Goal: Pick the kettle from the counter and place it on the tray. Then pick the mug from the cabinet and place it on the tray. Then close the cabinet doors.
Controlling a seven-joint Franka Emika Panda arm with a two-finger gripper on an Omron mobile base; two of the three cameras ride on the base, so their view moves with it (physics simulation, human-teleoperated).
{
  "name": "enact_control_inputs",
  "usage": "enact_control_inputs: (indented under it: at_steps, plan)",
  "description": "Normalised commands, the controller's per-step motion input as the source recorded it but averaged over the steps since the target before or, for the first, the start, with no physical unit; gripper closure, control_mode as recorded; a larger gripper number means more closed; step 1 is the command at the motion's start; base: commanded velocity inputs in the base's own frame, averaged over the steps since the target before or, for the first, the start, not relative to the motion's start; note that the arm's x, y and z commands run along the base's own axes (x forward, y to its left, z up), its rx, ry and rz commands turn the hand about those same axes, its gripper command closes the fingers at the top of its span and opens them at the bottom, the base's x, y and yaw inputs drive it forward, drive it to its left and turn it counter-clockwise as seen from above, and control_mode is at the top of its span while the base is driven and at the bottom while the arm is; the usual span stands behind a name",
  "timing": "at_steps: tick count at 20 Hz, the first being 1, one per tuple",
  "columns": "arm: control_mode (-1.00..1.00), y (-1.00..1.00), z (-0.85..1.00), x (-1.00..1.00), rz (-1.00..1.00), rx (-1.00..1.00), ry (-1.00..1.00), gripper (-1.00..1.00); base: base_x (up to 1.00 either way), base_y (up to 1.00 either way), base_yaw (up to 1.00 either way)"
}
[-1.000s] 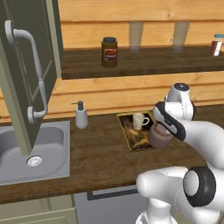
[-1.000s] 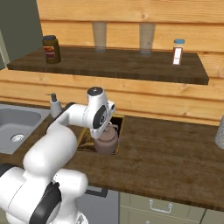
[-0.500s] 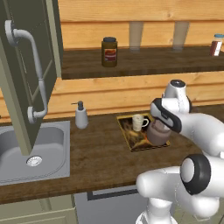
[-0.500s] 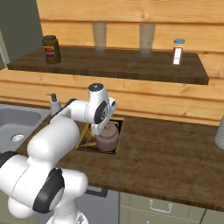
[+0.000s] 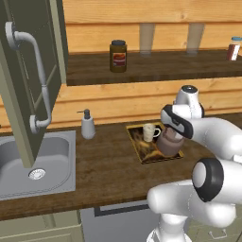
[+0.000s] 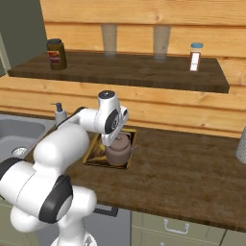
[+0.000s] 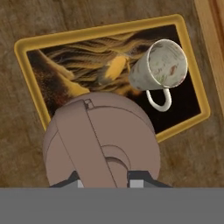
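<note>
While I hang directly above the tray point(image 7: 30, 48), my gripper point(image 7: 103, 178) sits low over the brown kettle point(image 7: 103, 140), its two dark finger tips showing at either side of the kettle's lid area. The jaws are only narrowly parted, and they pinch part of the kettle. The kettle hangs from my gripper just over the tray's front edge, the side nearest my base. The mug point(image 7: 159, 65) stands on the same tray, at the rear corner toward the sink point(image 5: 52, 156), close beside the kettle but apart from it; its loop handle points toward the kettle.

The tray lies on the counter point(image 6: 192, 163), a long dark brown wood-grain worktop, toward its back edge just below the wall. A grey steel sink is sunk into the counter's left end, and a white soap dispenser point(image 5: 87, 125) stands near the back edge between sink and tray.

Light orange wood panelling point(image 6: 144, 14) covers the wall. A dark wooden shelf point(image 6: 120, 72) runs along it above the counter, carrying a dark jar point(image 5: 118, 56) at its left end, two clear glasses point(image 6: 109, 40) near the middle and a small bottle point(image 6: 194, 56) with a pale cap toward the right. One sage-green cabinet door point(image 5: 28, 80) stands swung open above the sink, its pale grey curved bar handle point(image 5: 35, 80) facing the room. Pale green low cupboards point(image 6: 178, 226) sit under the counter's front edge.
</note>
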Motion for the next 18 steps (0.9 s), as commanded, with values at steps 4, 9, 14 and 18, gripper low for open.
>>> enact_control_inputs:
  at_steps: [4,9,14,18]
  plan:
    - [-1.0,0.18,-0.13,0.0,0.01,0.0,0.01,1.0,0.0,0.0,0.0]
    - [-1.0,0.12,-0.11,0.0,0.01,0.0,0.0,1.0,0.0,0.0,0.0]
    - [-1.0,0.03,-0.15,0.0,0.01,0.0,0.0,1.0,0.0,0.0,0.0]
    - [-1.0,0.01,-0.21,0.0,0.01,0.0,0.0,-1.0,0.0,0.0,0.0]
